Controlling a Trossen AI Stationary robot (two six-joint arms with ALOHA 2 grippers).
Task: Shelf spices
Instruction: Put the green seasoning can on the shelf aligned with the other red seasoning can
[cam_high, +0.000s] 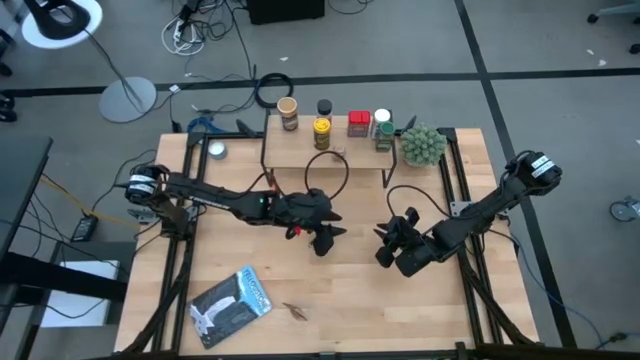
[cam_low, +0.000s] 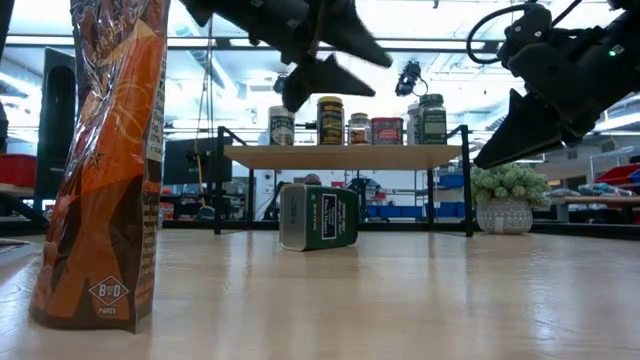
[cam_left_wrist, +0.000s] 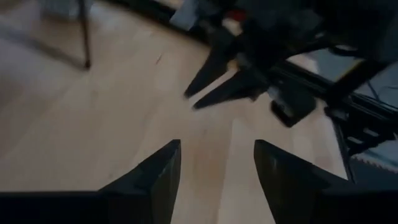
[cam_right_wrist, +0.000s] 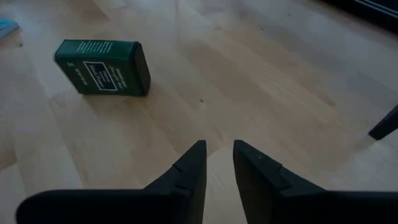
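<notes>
Close against the low view's lens, at the left edge of the frame, stands a tall glossy orange-and-brown packet (cam_low: 105, 170). It rests on the wide light-wood tabletop (cam_high: 400, 310) that fills the lower middle of the high view. Toward the top centre of that view sits the low light-wood shelf on thin black legs (cam_high: 300, 155). It carries a row of spices: a tan-lidded jar (cam_high: 288, 113) at its left end, then a black-lidded jar (cam_high: 324, 107) with a yellow jar (cam_high: 321, 132) just in front. To their right come a red tin (cam_high: 359, 123), a white-capped clear bottle (cam_high: 381, 120) and a small green container (cam_high: 385, 138) at the right end. A small green potted plant (cam_high: 423, 145) stands just beside the shelf's right end. Both dark arms reach in from the left and right edges and meet near the middle of the table, below the shelf in the high view. The left gripper (cam_left_wrist: 216, 144) hangs above the wood with its two fingers spread well apart and nothing between them. The right gripper (cam_right_wrist: 219, 144) faces it with only a narrow slit between its fingers, also gripping nothing. One dark green rectangular tin with a dark, white-edged label (cam_right_wrist: 102, 67) lies on its side on the bare table. In the low view it is at the centre of the frame, in front of the shelf and under the left gripper. In the right wrist view it sits in the upper left, ahead of that pincer and clear of its fingers. The high view does not show it.
</notes>
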